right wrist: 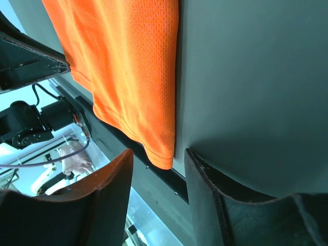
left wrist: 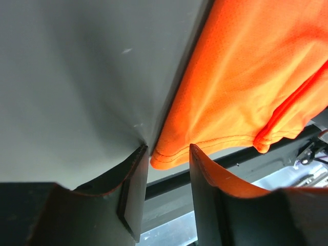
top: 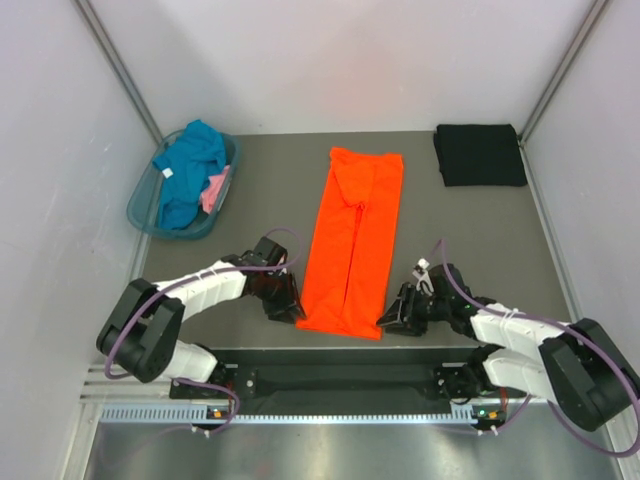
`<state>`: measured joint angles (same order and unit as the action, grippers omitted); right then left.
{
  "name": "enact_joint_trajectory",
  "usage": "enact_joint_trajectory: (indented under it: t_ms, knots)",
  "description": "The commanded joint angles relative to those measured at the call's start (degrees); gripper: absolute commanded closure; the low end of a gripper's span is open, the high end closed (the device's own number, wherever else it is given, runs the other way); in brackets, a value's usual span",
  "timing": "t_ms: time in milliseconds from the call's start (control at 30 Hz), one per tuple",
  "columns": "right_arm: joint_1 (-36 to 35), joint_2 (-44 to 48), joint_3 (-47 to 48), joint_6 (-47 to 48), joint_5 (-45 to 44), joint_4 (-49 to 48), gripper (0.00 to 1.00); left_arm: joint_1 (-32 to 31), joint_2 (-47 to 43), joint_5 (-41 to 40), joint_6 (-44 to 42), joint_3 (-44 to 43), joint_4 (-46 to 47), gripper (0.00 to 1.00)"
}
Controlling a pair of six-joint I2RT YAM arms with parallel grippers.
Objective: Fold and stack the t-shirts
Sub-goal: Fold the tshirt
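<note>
Left gripper straddles orange tee corner

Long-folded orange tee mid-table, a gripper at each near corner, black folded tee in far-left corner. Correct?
No: the black folded cloth t-shirt sits in the far-right corner, per the top external view. The rest stands: the bright orange cloth t-shirt lies folded lengthwise mid-table, left gripper and right gripper at its near corners.
</note>
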<state>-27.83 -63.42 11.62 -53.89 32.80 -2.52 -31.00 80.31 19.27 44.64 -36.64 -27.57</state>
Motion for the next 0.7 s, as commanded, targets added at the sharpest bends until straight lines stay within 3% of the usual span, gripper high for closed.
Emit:
enact_joint_trajectory:
  t_ms: [0, 400, 667]
  knots:
    - [0.68, -1.71, -1.16, 0.63, -2.56, 0.15, 0.54, 0.15, 1.25, 0.42, -1.05, 1.13, 2.09, 0.58]
    - [-0.81, -4.87, -1.6, 0.1, -1.33, -1.34, 0.55, 0.24, 3.09, 0.95, -1.4, 2.01, 1.91, 0.73]
    - [-1.52, -6.11, -2.47, -1.22, -1.33, -3.1, 0.63, 0.16, 3.1, 1.39, -2.1, 2.89, 2.08, 0.82]
